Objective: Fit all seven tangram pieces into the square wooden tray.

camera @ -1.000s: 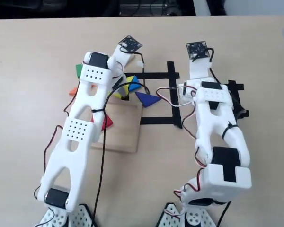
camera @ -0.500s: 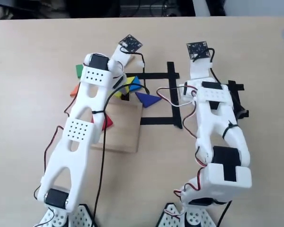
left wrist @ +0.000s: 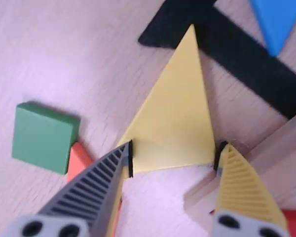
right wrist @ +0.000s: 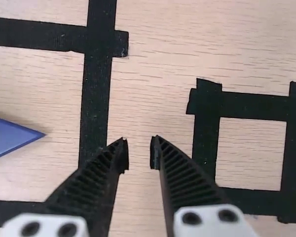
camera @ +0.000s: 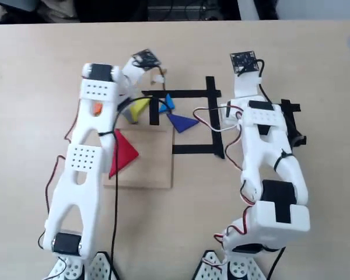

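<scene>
A yellow triangle (left wrist: pixel 175 118) lies flat on the table, just off a corner of the wooden tray (left wrist: pixel 286 143). My left gripper (left wrist: pixel 172 157) holds the triangle, and its fingers (left wrist: pixel 113 173) grip the short edge at the two corners. A green square (left wrist: pixel 43 137) and an orange piece (left wrist: pixel 79 159) lie beside it. In the high view the yellow triangle (camera: pixel 137 108), a light blue triangle (camera: pixel 167 102) and a dark blue triangle (camera: pixel 182 121) lie beyond the tray (camera: pixel 151 166). A red triangle (camera: pixel 123 153) rests in the tray. My right gripper (right wrist: pixel 138 148) hovers over bare table, slightly open and holding nothing.
Black tape lines (camera: pixel 212 114) mark a large square right of the tray and a small square (right wrist: pixel 246 143) farther right. The left arm (camera: pixel 84 169) lies over the tray's left side. Open table stretches along the far edge and both sides.
The left arm has swung to the left, taking the yellow triangle with it and uncovering more of the red triangle. The right arm has not moved.
</scene>
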You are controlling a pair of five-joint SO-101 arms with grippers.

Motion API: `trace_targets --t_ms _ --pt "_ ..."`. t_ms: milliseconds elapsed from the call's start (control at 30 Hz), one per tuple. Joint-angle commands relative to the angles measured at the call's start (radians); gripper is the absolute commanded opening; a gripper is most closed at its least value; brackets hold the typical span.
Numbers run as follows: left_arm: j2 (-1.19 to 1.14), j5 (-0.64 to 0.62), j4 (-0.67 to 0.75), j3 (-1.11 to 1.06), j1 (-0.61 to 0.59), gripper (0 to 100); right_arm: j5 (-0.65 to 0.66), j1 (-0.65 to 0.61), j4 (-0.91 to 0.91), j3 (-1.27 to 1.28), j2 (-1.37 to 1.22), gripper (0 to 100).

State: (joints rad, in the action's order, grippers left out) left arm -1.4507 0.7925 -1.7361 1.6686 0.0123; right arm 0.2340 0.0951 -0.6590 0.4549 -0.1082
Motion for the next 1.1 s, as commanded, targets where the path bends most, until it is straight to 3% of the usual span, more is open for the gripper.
trace_targets --t_ms 0,433,633,933,1067 --pt "0.029 0.083 -0.021 -0.007 -0.113 28 0.005 -0.017 0.015 -0.004 0.042 9.3" --pt "0.068 0.175 -0.026 -0.015 -0.302 29 0.005 -0.017 0.026 -0.027 -0.015 9.3" --pt "0.15 0.241 -0.028 -0.171 -0.335 29 0.005 -0.017 0.026 -0.027 -0.013 9.3" --pt "0.686 0.302 -0.023 -0.763 -0.255 29 0.005 -0.017 0.028 -0.028 -0.013 9.3" --pt "0.911 0.296 -0.011 -0.851 -0.248 29 0.005 -0.017 0.028 -0.028 -0.013 9.3"
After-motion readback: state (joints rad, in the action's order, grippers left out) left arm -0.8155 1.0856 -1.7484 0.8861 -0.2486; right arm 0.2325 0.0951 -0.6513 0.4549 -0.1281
